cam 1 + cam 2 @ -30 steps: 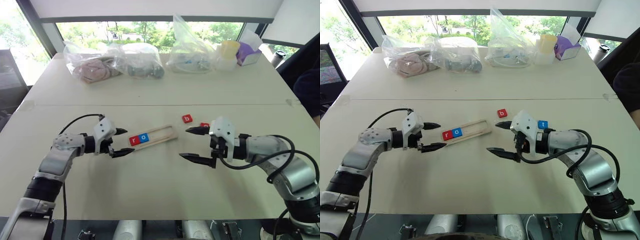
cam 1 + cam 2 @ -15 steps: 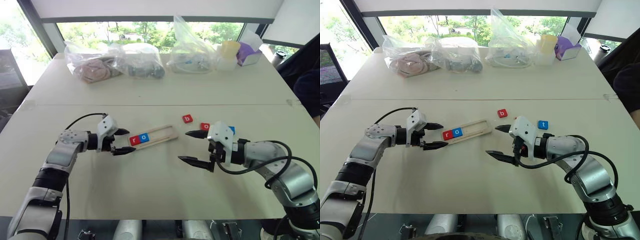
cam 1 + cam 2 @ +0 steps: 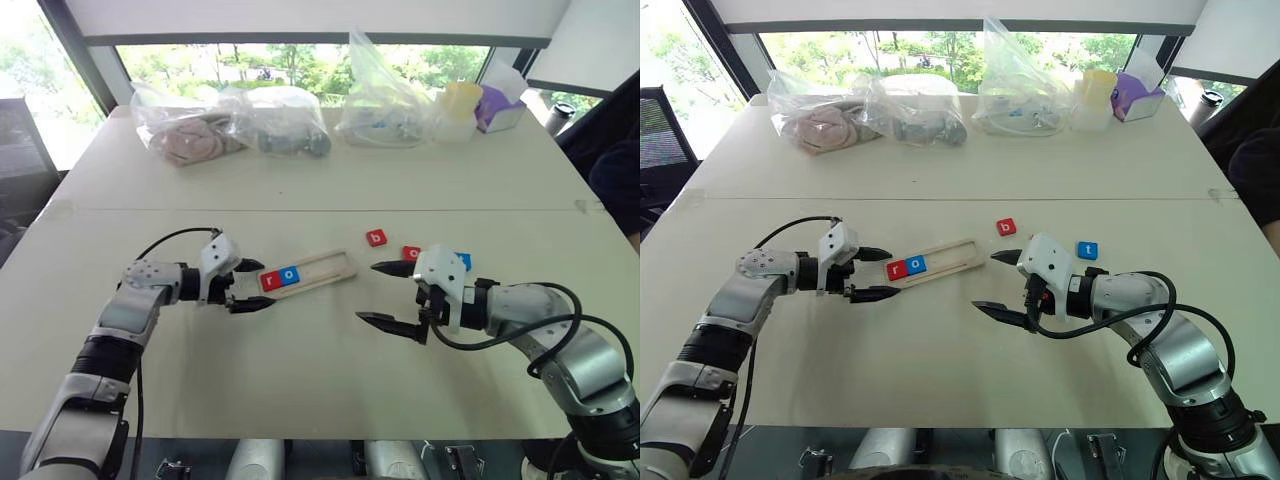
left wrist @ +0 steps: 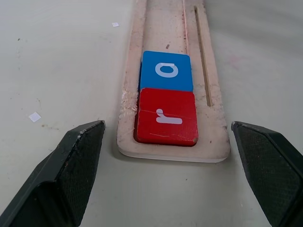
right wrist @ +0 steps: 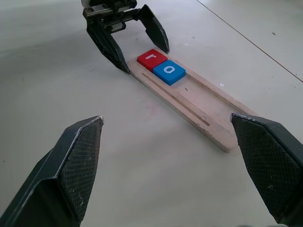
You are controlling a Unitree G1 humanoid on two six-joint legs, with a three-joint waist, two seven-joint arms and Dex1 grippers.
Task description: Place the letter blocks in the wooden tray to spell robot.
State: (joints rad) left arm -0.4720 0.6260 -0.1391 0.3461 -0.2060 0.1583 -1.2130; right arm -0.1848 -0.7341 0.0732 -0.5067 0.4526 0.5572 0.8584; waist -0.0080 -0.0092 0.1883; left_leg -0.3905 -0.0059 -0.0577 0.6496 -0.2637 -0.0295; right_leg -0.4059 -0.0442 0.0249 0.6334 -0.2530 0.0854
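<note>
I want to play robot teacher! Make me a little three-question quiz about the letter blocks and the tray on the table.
1. True or false: the wooden tray already holds two letter blocks.
2. Which letter is on the red block lying on the table closest to the tray's empty end? A) t B) b C) r
3. Fill in: the left gripper sits at the tray end where the red ___ block lies.

Key:
1. True: the red r and the blue o block sit side by side in it.
2. B
3. r
</note>
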